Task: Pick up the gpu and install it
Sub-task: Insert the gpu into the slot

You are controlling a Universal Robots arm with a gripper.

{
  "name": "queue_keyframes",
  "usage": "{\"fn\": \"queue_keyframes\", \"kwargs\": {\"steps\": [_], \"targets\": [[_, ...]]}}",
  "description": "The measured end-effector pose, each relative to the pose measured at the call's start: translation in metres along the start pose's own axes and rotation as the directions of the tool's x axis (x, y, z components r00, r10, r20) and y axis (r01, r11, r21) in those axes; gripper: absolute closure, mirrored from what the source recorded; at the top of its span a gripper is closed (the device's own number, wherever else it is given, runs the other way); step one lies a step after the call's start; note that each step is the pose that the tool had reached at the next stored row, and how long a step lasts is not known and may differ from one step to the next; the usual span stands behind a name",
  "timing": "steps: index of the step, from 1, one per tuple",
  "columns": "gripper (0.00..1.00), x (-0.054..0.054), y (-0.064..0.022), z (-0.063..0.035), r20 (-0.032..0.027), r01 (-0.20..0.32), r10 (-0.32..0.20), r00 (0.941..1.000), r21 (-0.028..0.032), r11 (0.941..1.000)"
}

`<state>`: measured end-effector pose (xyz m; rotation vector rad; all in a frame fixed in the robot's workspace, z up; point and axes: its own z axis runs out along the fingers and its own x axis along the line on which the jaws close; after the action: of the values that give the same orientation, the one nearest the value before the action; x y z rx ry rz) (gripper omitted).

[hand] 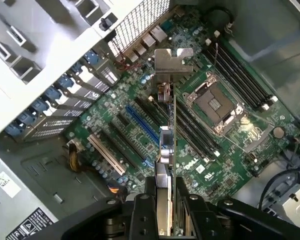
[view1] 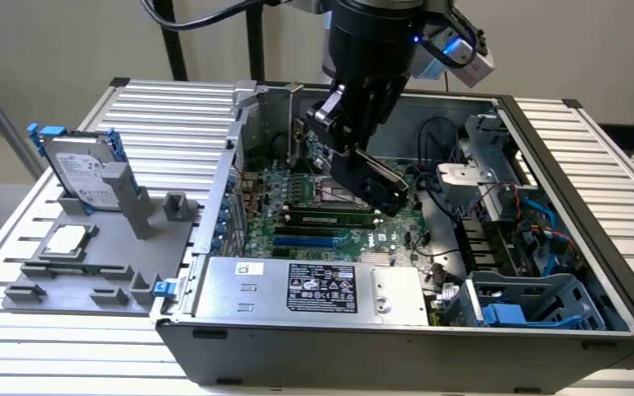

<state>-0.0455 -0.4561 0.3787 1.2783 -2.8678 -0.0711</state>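
One pincer [hand: 165, 204] clamped on gpu [hand: 166, 145], edge-on above mobo [hand: 106, 125], prob. not yet seated

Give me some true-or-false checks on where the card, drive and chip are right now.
1. The gripper holds the graphics card. True.
2. The card sits fully in a slot. False: it hangs tilted over the motherboard.
3. The hard drive stands on the grey tray outside the case. True.
4. The small silver chip is in the board's socket. False: the chip lies on the tray, and the socket looks empty.
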Motion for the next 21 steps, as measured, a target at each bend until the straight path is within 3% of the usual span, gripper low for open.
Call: {"fn": "queue_keyframes", "kwargs": {"steps": [4, 9, 13, 17, 21], "targets": [[1.0, 0.0, -0.0002, 0.0046, -0.0006, 0.087, -0.087, 0.9962, 0.0021, 0.9962], [1.0, 0.0, -0.0004, 0.0092, -0.0032, 0.201, -0.201, 0.9795, 0.0021, 0.9795], [1.0, 0.0, -0.0005, 0.0126, -0.0048, 0.279, -0.279, 0.9604, 0.0022, 0.9604], [1.0, 0.0, -0.0006, 0.0157, -0.0071, 0.348, -0.348, 0.9374, 0.001, 0.9374], [1.0, 0.0, -0.0008, 0.0195, -0.0093, 0.423, -0.423, 0.9062, -0.0012, 0.9062]]}}
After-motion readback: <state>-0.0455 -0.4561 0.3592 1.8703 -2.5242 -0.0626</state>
